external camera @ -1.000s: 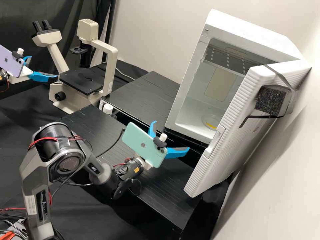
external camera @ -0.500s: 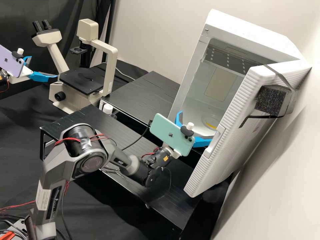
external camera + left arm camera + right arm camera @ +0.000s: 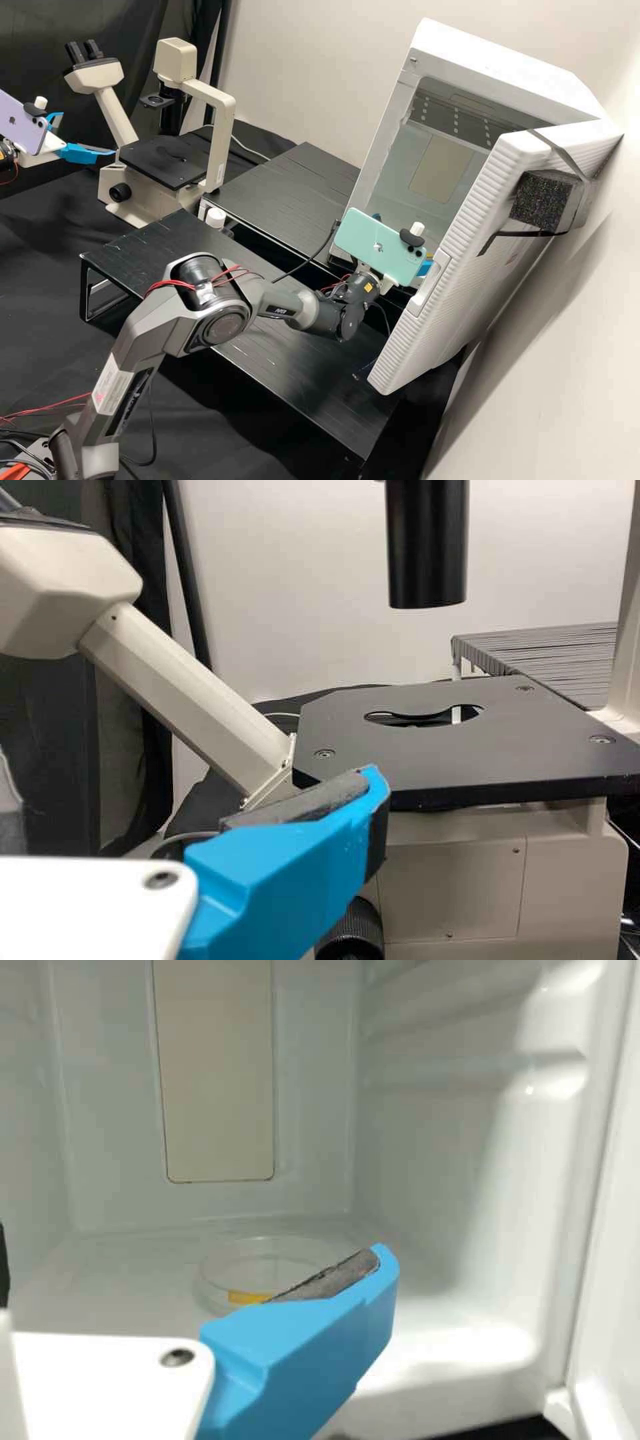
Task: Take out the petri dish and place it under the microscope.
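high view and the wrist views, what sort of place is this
Most likely a biology lab: a cream microscope with a flat black stage stands near a white box-shaped cabinet with a ribbed door, open, and inside that lies a clear round petri dish with a yellow strip.

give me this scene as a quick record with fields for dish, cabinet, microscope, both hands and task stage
petri dish: clear, yellow mark, resting on the cabinet floor
dish location point: petri dish
cabinet: white, door open
microscope: cream, with black stage
left hand: open, beside the microscope
right hand: open, at the cabinet opening, nothing gripped
task stage: dish not yet taken out
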Tool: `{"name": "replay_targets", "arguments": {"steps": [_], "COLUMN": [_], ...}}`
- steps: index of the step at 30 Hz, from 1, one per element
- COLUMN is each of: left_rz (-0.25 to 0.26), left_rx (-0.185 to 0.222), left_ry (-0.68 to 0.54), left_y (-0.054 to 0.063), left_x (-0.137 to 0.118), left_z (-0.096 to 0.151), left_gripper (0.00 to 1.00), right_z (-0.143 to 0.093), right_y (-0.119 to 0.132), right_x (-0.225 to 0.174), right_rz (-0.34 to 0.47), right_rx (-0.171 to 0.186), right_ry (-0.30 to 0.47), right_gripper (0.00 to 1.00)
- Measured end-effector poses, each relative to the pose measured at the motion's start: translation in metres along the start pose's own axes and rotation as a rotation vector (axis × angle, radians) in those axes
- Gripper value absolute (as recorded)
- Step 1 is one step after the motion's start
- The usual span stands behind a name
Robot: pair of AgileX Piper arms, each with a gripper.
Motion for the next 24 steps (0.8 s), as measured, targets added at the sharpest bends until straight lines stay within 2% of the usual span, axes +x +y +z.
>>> {"name": "replay_targets", "arguments": {"steps": [1, 4, 9, 16, 24], "left_rz": [0.0, 0.0, 0.0, 0.0, 0.0], "left_rx": [0.0, 0.0, 0.0, 0.0, 0.0], "left_ry": [0.0, 0.0, 0.0, 0.0, 0.0], "left_y": [0.0, 0.0, 0.0, 0.0, 0.0], "left_x": [0.0, 0.0, 0.0, 0.0, 0.0], "left_z": [0.0, 0.0, 0.0, 0.0, 0.0], "left_gripper": [1.0, 1.0, 1.0, 1.0, 1.0], "right_z": [0.0, 0.001, 0.006, 0.013, 0.018], "right_y": [0.001, 0.002, -0.003, -0.015, -0.017], "right_x": [0.003, 0.011, 0.024, 0.039, 0.048], "right_rz": [-0.008, -0.026, -0.048, -0.076, -0.075], "right_rx": [-0.021, -0.054, -0.073, -0.075, -0.06], "right_ry": [0.0, -0.02, -0.051, -0.101, -0.106], "right_gripper": [1.0, 1.0, 1.0, 1.0, 1.0]}}
